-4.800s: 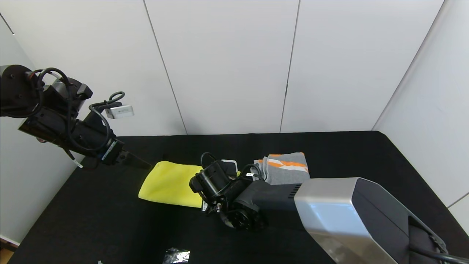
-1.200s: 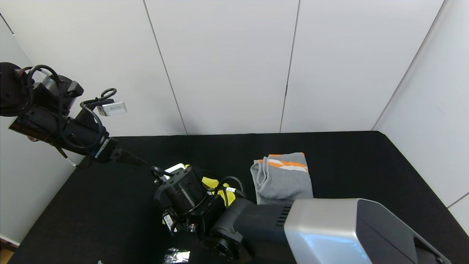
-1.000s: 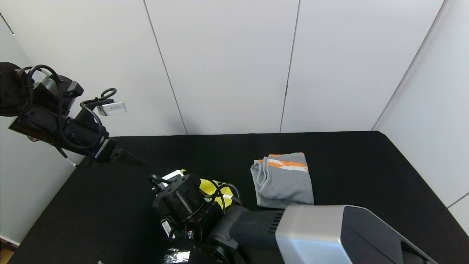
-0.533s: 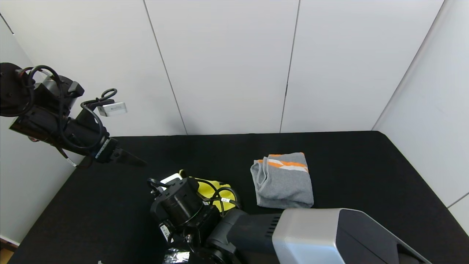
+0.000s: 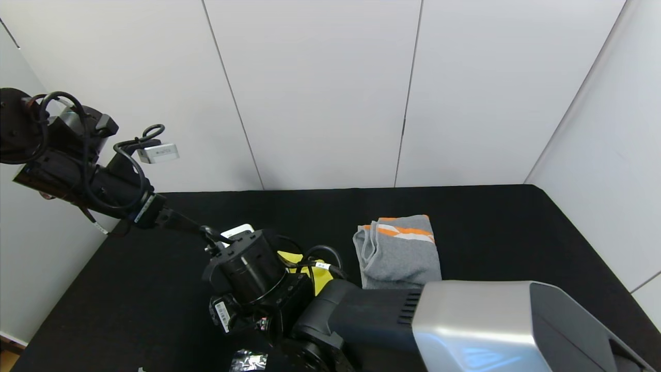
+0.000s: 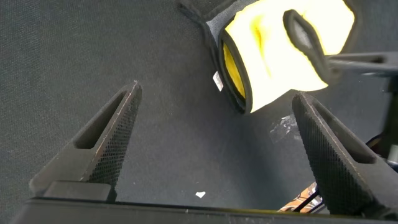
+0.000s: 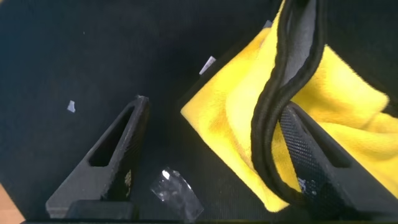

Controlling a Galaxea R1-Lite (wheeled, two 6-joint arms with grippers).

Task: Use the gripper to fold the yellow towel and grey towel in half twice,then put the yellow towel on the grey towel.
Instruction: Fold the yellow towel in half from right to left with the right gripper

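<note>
A: Where is the yellow towel (image 7: 323, 124)?

B: It lies bunched on the black surface (image 5: 516, 227), left of centre and toward the near side. From the head view most of it is hidden behind the right arm's wrist; only a small patch of the yellow towel (image 5: 304, 266) shows beside it.

A: Is the right gripper (image 7: 217, 162) holding it?

B: No. Its jaws are spread apart. One finger stands over bare surface, while the other lies against the cloth, with a loop of the black edge binding draped in front of it. Nothing is pinched between them.

A: And the left gripper (image 6: 217, 155)?

B: Raised over the far left part of the surface, jaws wide apart and empty, pointing toward the yellow towel (image 6: 280, 50).

A: The grey towel (image 5: 398, 252)?

B: Folded, lying flat right of the yellow one and apart from it, its orange and white stripes at the far end.

A: Anything else?

B: A crumpled bit of clear wrapper (image 7: 177, 190) lies on the surface near the right gripper.
</note>
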